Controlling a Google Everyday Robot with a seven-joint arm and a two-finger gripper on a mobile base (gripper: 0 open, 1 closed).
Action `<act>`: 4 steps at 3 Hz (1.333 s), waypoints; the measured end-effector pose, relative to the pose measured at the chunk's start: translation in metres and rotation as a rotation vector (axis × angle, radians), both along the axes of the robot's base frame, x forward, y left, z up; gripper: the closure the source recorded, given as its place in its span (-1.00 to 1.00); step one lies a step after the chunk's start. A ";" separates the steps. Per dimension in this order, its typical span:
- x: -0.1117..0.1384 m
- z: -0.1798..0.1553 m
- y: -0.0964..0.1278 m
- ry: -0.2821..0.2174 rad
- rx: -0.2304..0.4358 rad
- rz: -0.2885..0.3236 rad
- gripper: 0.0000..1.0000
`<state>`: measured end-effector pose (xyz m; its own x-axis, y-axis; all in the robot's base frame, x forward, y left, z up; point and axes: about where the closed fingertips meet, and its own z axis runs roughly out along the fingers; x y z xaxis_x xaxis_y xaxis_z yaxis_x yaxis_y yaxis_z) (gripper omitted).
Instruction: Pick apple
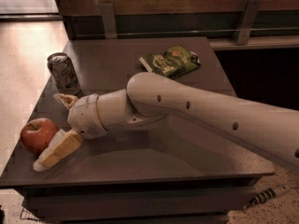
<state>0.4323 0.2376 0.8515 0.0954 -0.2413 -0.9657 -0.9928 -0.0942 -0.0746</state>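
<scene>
The red apple (37, 134), with yellowish patches and a short stem, sits near the table's front left corner. My gripper (50, 130) is at the end of the white arm (187, 111), low over the table just right of the apple. It is open. One finger (64, 100) points up behind the apple. The other finger (58, 149) lies along the apple's front right side, close to or touching it. The apple sits at the mouth of the open fingers.
A silver soda can (63, 72) stands at the back left, just behind the gripper. A green chip bag (172, 60) lies at the back middle. The dark grey table (154, 167) has its left and front edges close to the apple. A wall rail runs behind.
</scene>
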 end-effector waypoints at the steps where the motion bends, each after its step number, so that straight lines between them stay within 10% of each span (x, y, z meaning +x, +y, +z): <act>1: -0.010 -0.003 0.007 -0.022 -0.012 0.028 -0.32; 4: -0.014 -0.001 0.011 -0.024 -0.012 0.037 1.00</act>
<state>0.4183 0.2488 0.8507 0.1278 -0.2491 -0.9600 -0.9865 -0.1317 -0.0972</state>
